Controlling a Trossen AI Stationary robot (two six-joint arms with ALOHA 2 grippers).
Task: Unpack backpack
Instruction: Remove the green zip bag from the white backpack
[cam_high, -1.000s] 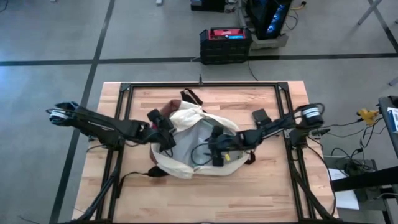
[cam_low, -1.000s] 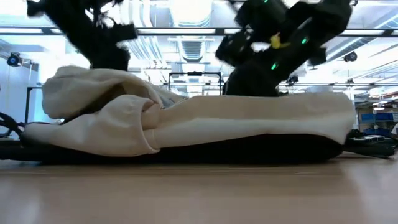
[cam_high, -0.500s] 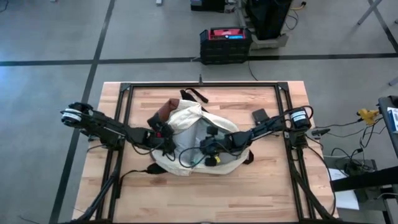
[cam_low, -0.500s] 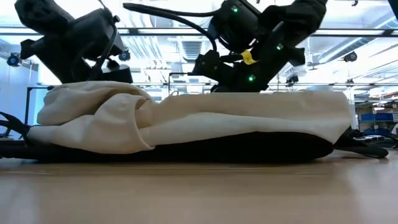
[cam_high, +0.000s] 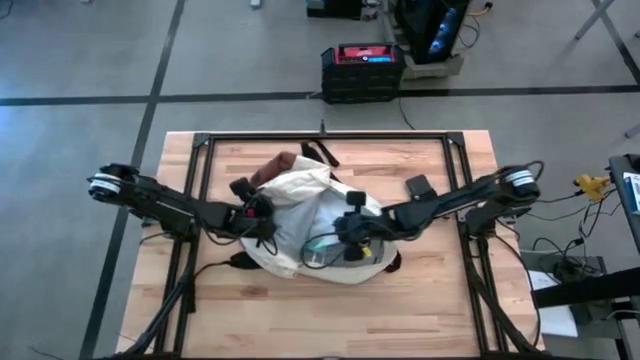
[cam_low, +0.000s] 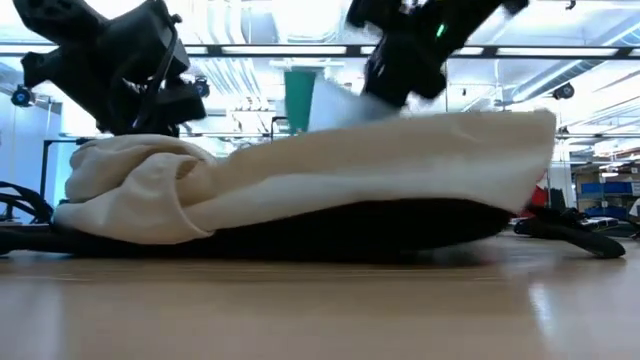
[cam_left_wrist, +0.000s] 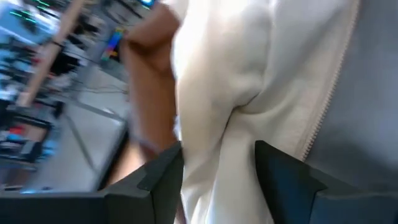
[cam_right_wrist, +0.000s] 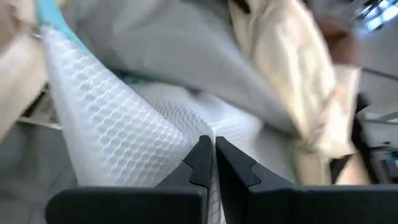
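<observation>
1. Mid-worktop (cam_high: 430, 290) lies one backpack (cam_high: 300, 215), flat, with bare wood open on every side.
2. Left jaws (cam_high: 262, 210) are closing on a cream fold at its left edge.
3. Right jaws (cam_right_wrist: 209, 163) are closed on a clear teal-edged pouch (cam_right_wrist: 118, 134) over the open mouth.
4. Farther off, one small dark block (cam_high: 417, 186) sits beside the frame (cam_high: 320, 137).

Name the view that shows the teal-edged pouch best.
The right wrist view: the right gripper is shut on the pouch, its mesh and teal edge plain. The low view shows it blurred above the backpack; high view only a glimpse; left wrist view none.
</observation>
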